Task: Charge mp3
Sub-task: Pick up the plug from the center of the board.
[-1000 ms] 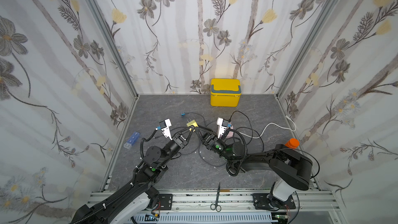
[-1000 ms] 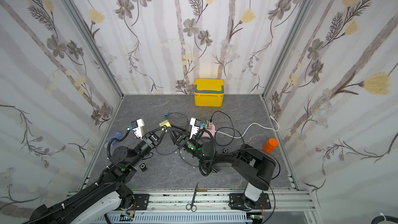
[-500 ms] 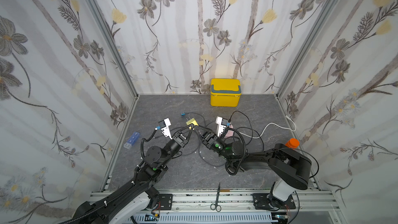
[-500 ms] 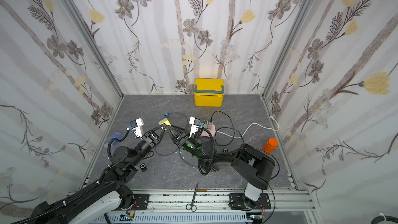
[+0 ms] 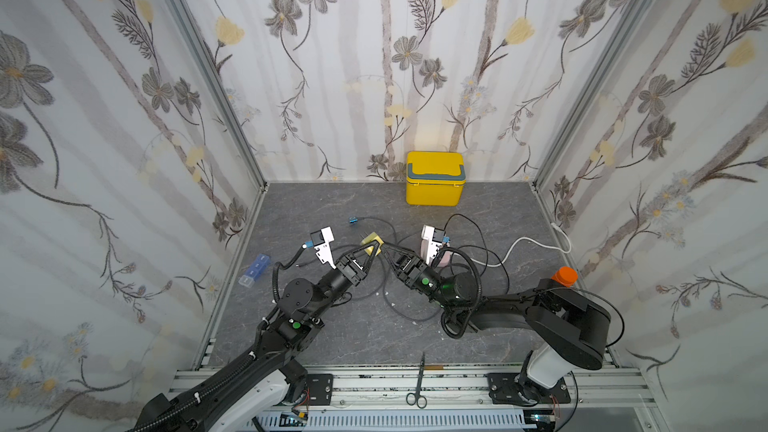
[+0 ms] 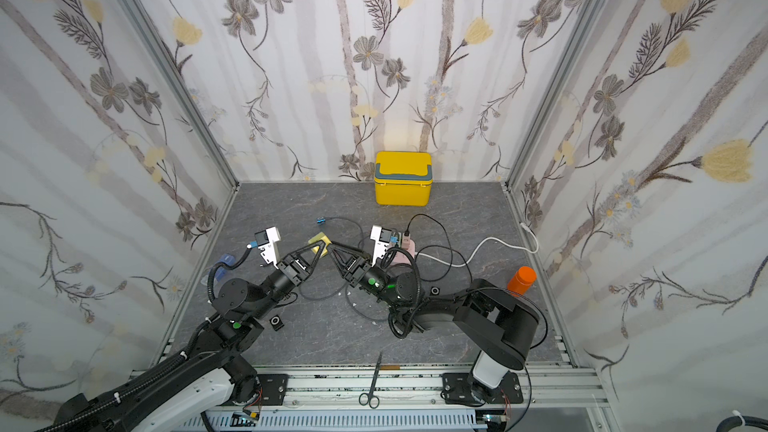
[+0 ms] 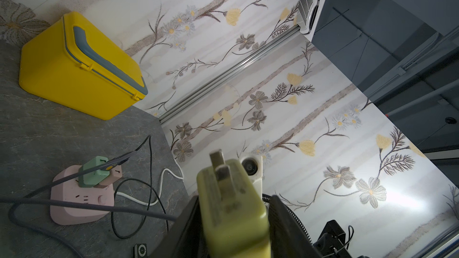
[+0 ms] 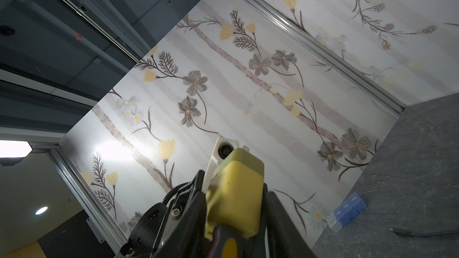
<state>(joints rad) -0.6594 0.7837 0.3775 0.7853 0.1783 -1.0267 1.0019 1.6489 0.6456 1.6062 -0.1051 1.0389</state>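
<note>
In a top view the charger [image 6: 316, 238] is showing half hidden where left gripper [image 6: 322, 245] and right gripper [image 6: 331, 246] are meeting, both unmoved since a second ago. The mp3 [image 6: 275, 321] is lying lower left of centre.

Left wrist view: fingers [image 7: 185, 227] are flanking the charger, but I cannot tell if they are gripping it.

Right wrist view: fingers [image 8: 277, 212] are clamping it.

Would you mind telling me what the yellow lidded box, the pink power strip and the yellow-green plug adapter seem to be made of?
The yellow lidded box: moulded plastic, smooth satin sheen, rounded edges. The pink power strip: matte plastic, soft rounded corners. The yellow-green plug adapter: probably plastic, though blurred; its prongs look like dull metal.
</note>
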